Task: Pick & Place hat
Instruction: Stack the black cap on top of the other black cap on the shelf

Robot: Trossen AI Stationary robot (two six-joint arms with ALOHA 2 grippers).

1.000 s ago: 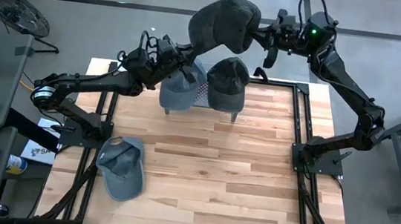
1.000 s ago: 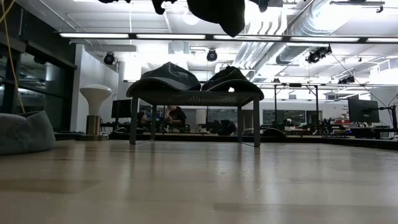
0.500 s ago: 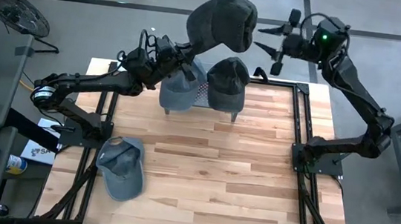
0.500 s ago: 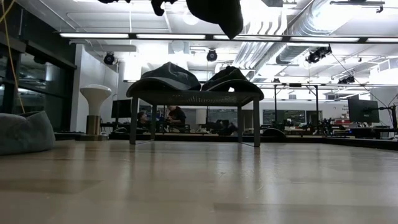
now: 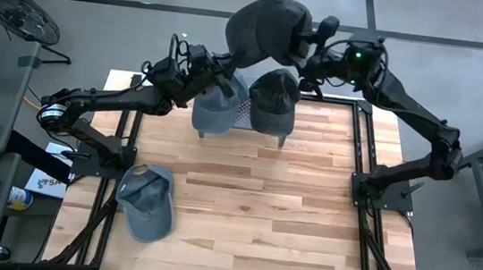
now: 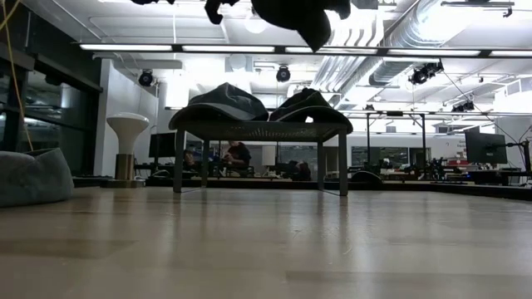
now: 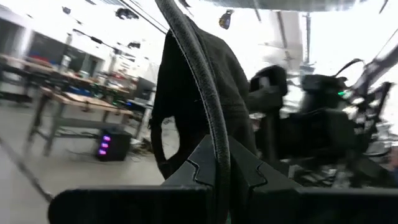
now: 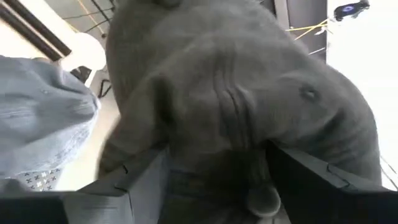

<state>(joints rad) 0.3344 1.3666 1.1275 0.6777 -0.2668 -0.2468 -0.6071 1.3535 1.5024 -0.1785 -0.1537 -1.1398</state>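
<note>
Dark grey hat hangs in the air, its brim pinched in the left gripper, whose fingers are clamped tight on the edge. Opposite, the right gripper has its fingers spread wide to either side of the hat's crown, which fills the space directly ahead of it in the right wrist view.

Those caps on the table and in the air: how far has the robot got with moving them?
Two caps, a blue denim cap and a black cap, already sit on the small mesh stand. A dark grey cap is held aloft in the shut left gripper, with the open right gripper straddling it. A faded blue cap remains on the wooden table.
</note>
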